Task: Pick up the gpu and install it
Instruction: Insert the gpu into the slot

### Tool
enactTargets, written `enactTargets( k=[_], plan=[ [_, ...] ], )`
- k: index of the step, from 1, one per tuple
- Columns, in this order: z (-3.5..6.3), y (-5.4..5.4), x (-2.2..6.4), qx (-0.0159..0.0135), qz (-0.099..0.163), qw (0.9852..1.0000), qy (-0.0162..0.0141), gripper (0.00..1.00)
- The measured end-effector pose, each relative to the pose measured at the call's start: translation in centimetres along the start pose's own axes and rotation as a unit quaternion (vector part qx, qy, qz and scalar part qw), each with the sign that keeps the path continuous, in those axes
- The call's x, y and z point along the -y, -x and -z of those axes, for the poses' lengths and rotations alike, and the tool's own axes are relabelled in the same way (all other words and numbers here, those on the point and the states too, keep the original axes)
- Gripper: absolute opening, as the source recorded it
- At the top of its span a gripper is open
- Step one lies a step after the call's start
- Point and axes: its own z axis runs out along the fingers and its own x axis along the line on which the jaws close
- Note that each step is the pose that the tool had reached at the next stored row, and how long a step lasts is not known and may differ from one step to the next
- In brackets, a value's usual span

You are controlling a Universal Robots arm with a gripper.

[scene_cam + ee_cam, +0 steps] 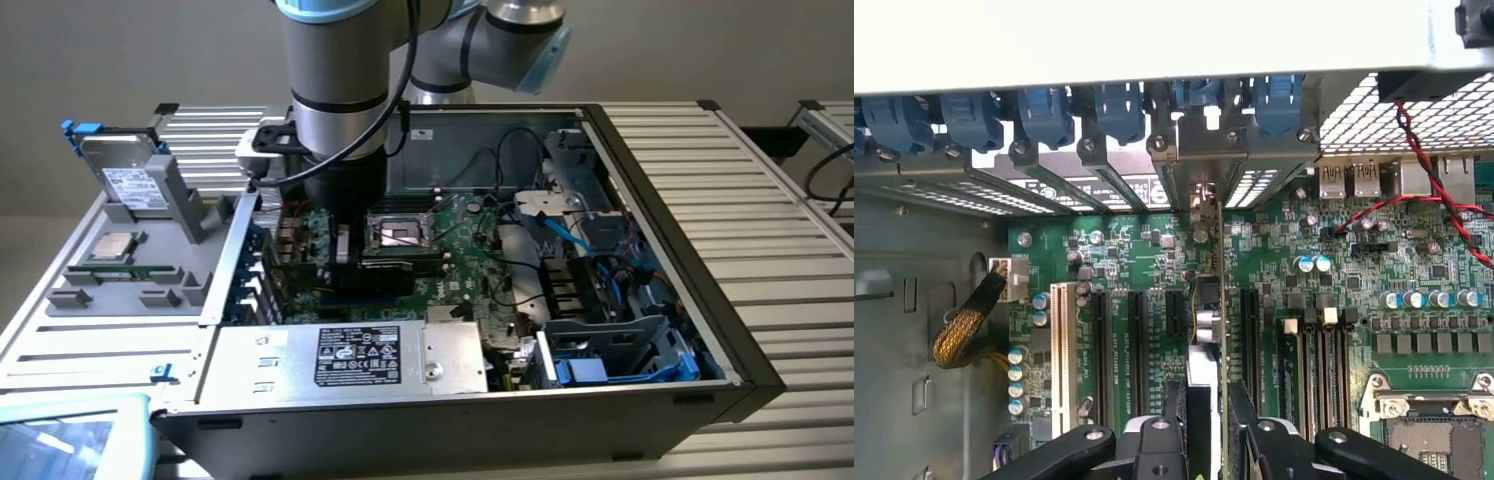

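Low over the motherboard (1124, 250), gripper (1206, 440) pinching the gpu (1206, 320) by its top edge, card upright on the motherboard among its black slots (1136, 345).

Matt black hand (1209, 405) — glossy motherboard (1139, 255), metal case (914, 300).

- On the silver power supply (447, 365), a black label (356, 357) carries white print and small round marks, all too small to read.
- On the hard drive (123, 160), a white label (130, 186) has dark lines of print, unreadable.
- On the motherboard (1144, 250), white lettering runs by the slots, illegible.
- On the gpu (1208, 325), seen edge-on, nothing is legible.
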Motion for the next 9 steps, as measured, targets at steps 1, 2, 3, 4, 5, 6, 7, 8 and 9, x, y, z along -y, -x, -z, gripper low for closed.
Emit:
enactTargets(
  k=[1,2,3,4,5,6,7,8,9],
  plan=[
    [0.26,-0.02,-0.02,-0.0005,0.000,1.0000,0.0005,0.28],
    [0.41,-0.03,-0.03,-0.0008,0.000,1.0000,0.0008,0.28],
    [0.43,-0.03,-0.04,-0.0007,0.000,1.0000,0.0008,0.28],
    [0.43,-0.03,-0.04,-0.0007,0.000,1.0000,0.0008,0.28],
    [0.43,-0.03,-0.04,-0.0007,0.000,1.0000,0.0009,0.28],
    [0.44,-0.05,-0.04,-0.0008,0.000,1.0000,0.0010,0.28],
    [0.42,-0.05,-0.05,-0.0009,0.000,1.0000,0.0012,0.28],
    [0.42,-0.06,-0.04,-0.0009,0.000,1.0000,0.0015,0.28],
    [0.42,-0.06,-0.04,-0.0010,0.000,1.0000,0.0021,0.28]
  ],
)
